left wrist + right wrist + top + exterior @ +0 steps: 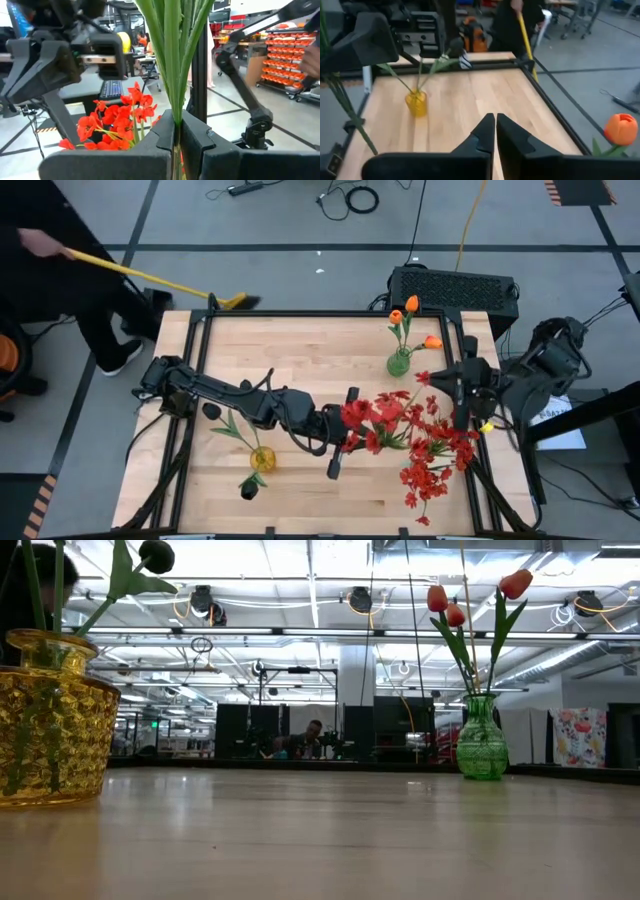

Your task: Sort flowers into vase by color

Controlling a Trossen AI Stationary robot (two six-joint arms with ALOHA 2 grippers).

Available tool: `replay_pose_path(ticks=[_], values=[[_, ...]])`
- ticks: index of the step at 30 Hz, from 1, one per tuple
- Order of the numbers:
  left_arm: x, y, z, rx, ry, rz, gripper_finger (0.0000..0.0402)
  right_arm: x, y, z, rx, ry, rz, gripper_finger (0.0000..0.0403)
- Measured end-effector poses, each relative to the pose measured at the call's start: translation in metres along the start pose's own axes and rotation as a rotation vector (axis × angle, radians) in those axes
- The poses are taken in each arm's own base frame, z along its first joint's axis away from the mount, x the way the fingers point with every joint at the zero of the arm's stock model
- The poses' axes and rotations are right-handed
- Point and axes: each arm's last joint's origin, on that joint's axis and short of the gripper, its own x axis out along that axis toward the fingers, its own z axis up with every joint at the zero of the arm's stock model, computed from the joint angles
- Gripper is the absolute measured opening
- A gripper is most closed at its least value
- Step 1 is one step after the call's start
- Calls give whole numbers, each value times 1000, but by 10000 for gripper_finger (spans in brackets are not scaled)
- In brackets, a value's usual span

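Note:
A bushy bunch of red flowers [410,430] hangs over the table's right half, held by my left gripper [343,435], which is shut on its green stems. The low view shows none of the bunch on the table top. My right gripper [495,130] is shut and holds nothing. It is moving at the bunch's right side [455,390], pointing toward the table's left. A yellow vase [262,458] near the front edge holds black tulips [155,555]. A green vase [399,363] at the far right holds orange tulips [411,305]. My left gripper pinches several green stems [172,75] of the red bunch together between its two fingers [197,142]. The fingers lie across the stems, which run on past them. The red blooms [115,120] spread out beyond the gripper. The bunch appears lifted clear of the table.
A person with a yellow broom [150,277] stands off the table's far left corner. A black box [455,285] sits behind the far right edge. Bare wood lies between the two vases [320,830] and across the far left of the table.

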Motion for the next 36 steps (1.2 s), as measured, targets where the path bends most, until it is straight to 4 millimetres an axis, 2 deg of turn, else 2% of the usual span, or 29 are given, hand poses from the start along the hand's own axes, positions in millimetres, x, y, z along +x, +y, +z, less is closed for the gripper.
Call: replay_pose_path(ticks=[5, 11, 19, 23, 28, 32, 36], values=[[0, -1, -5, -1, 48, -6, 17, -3, -17, -24, 30, -85, 71, 2], [-1, -5, -9, -2, 100, -16, 17, -5, -30, -52, 37, -174, 234, 1], [-1, -14, -10, 0, 116, -36, 17, -18, -56, -71, 107, -277, 309, 0], [-1, -13, -10, -2, 110, -36, 17, -14, -60, -87, 131, -262, 308, 0], [-1, -14, -15, -4, -25, -24, 17, -5, -56, -103, 107, -232, 298, 0], [5, -15, -24, 39, -192, -16, 17, -4, -55, -104, 101, -236, 287, 0], [15, -11, -42, 90, -310, -47, 17, -5, -55, -102, 93, -255, 277, 0]])
